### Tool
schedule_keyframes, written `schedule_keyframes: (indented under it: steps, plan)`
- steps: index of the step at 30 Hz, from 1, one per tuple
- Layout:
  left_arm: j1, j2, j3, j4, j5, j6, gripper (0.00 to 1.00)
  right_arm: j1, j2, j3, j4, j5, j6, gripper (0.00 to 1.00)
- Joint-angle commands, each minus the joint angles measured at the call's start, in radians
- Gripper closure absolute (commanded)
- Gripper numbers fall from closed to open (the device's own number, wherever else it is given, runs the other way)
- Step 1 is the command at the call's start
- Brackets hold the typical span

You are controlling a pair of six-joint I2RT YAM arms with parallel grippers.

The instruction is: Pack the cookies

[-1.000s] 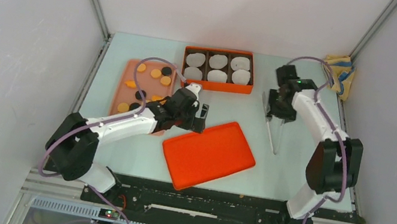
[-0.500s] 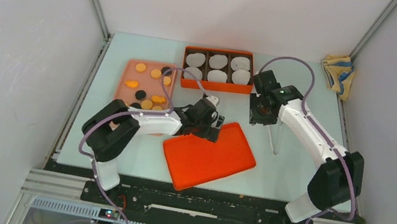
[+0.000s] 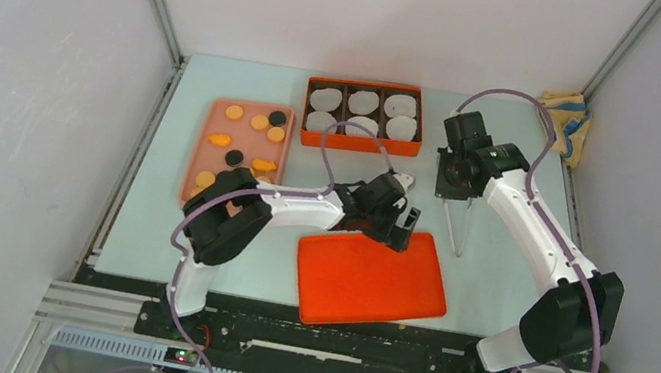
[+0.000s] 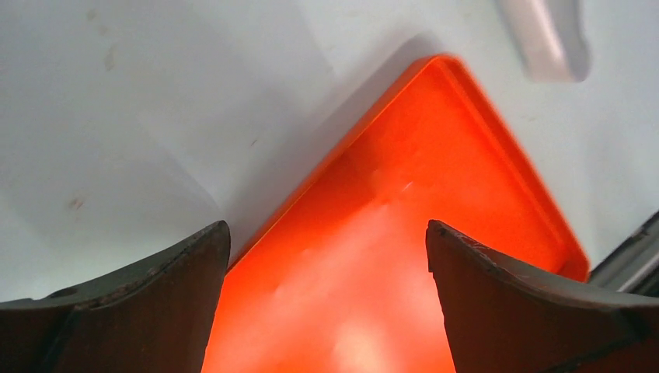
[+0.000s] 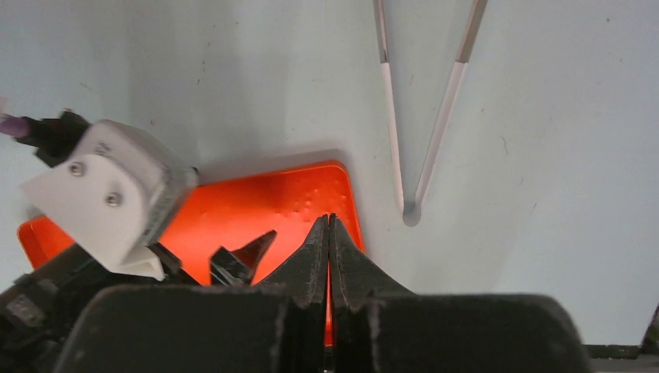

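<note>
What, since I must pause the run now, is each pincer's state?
Left pincer: open, empty, over the orange lid.
Right pincer: closed, holding nothing.

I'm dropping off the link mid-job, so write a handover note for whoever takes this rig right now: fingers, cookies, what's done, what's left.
Left gripper: fingers open, empty, over a corner of the orange lid.
Right gripper: fingers shut, empty, near the tongs lying on the table.
Cookies: on the pink tray, left side.
Box: uncovered, with white paper cups in its six compartments; no cookie visible inside.
Done: nothing packed.
Left: move cookies into the box, then probably fit the lid.
</note>
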Motion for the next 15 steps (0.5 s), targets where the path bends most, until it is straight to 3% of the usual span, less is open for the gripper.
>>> schedule_keyframes:
  steps: [1, 6, 9, 11, 15]
  plan:
    - [-0.01, 0.064, 0.165, 0.002, 0.109, -0.016, 0.0, -0.031, -0.034, 0.045, 0.043, -0.016, -0.005, 0.97]
    - [-0.013, 0.106, 0.253, 0.048, 0.191, 0.004, 0.01, -0.071, 0.008, 0.095, 0.071, -0.049, -0.003, 0.97]
    - [-0.011, -0.032, 0.148, 0.038, 0.031, 0.019, 0.02, -0.099, 0.075, 0.167, 0.097, -0.102, -0.003, 1.0]
    - [-0.005, -0.187, 0.026, 0.033, -0.169, 0.018, 0.0, -0.105, 0.161, 0.245, 0.098, -0.139, -0.002, 1.0]
    - [0.04, -0.458, -0.147, -0.03, -0.405, 0.03, 0.0, -0.08, 0.409, 0.512, 0.066, -0.203, 0.003, 1.0]
